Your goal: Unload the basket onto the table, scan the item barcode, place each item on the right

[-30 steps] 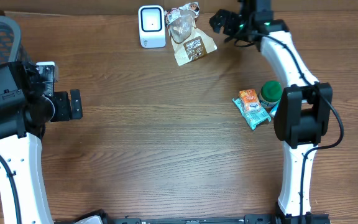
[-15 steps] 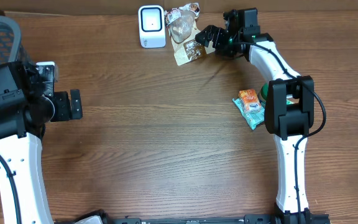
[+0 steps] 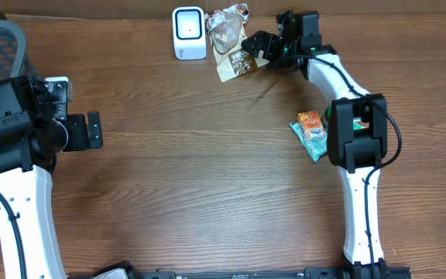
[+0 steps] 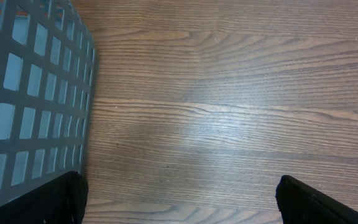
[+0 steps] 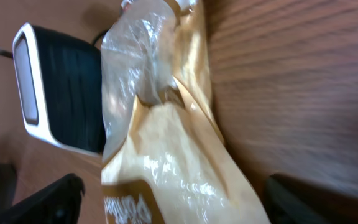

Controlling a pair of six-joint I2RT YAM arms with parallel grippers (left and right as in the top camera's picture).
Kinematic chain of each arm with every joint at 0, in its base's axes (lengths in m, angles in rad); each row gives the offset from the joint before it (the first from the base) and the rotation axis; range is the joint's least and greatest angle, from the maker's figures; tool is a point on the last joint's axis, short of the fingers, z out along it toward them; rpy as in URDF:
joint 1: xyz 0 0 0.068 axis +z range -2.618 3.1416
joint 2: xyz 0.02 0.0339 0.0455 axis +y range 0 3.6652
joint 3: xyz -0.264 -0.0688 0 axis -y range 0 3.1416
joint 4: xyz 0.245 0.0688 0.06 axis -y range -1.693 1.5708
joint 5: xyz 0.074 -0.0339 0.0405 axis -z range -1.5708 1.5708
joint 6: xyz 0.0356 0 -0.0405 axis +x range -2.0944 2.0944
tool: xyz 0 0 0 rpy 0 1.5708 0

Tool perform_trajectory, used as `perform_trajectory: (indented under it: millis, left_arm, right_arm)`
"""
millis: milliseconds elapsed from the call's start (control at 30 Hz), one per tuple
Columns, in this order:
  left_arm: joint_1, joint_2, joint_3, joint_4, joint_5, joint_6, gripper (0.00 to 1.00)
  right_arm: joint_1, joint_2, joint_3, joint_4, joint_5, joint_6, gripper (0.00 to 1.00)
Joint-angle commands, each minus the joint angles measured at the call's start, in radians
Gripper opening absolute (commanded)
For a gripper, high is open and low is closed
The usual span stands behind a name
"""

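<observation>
**Snack bag newly straddled by the right gripper**

Lying flat at the table's far edge, just beside the scanner. Reached within the last second by a swing in from the right. Bracketed by jaws still spread wide, starting to narrow; pad contact impossible to confirm. Probably means the pick is starting: not yet lifted, no barcode shown to the scanner. As for the left gripper: unmoved, spread wide, empty, parked near the basket.

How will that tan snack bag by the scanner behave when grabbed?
The tan snack bag looks floppy: its film is creased, so it will probably sag. Its glossy sheen suggests it may slip. Lying flat, it seems unlikely to roll.
</observation>
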Motion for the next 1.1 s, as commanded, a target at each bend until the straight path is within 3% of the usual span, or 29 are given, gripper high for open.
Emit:
perform_trajectory:
  millis: [0, 100, 167, 333, 500, 800, 1033, 1067]
  left_arm:
    - [-0.002, 0.0, 0.011, 0.003, -0.003, -0.015, 1.0]
    - [-0.002, 0.0, 0.011, 0.003, -0.003, -0.015, 0.99]
    - [-0.002, 0.0, 0.011, 0.003, -0.003, -0.015, 1.0]
    - [-0.002, 0.0, 0.011, 0.003, -0.003, -0.015, 1.0]
    - [-0.002, 0.0, 0.011, 0.003, -0.003, -0.015, 0.99]
    - [-0.002, 0.0, 0.011, 0.003, -0.003, -0.015, 1.0]
    - [-0.002, 0.0, 0.011, 0.003, -0.003, -0.015, 0.99]
    - [-0.002, 0.0, 0.011, 0.003, -0.003, -0.015, 1.0]
  right_arm:
    - [0.048, 0.083, -0.004, 0.027, 0.024, 0.043, 0.84]
    - [0.065, 0.1, -0.004, 0.066, 0.035, 0.053, 0.7]
    - [0.071, 0.103, -0.004, 0.07, 0.05, 0.052, 0.52]
    - [0.072, 0.102, -0.003, 0.069, 0.023, 0.053, 0.18]
    - [0.046, 0.093, -0.002, 0.031, -0.117, 0.053, 0.04]
    - [0.021, -0.022, -0.002, -0.338, -0.133, -0.034, 0.04]
    - [0.084, -0.075, -0.002, -0.798, -0.121, -0.19, 0.04]
    - [0.096, -0.074, -0.002, -0.858, -0.095, -0.215, 0.08]
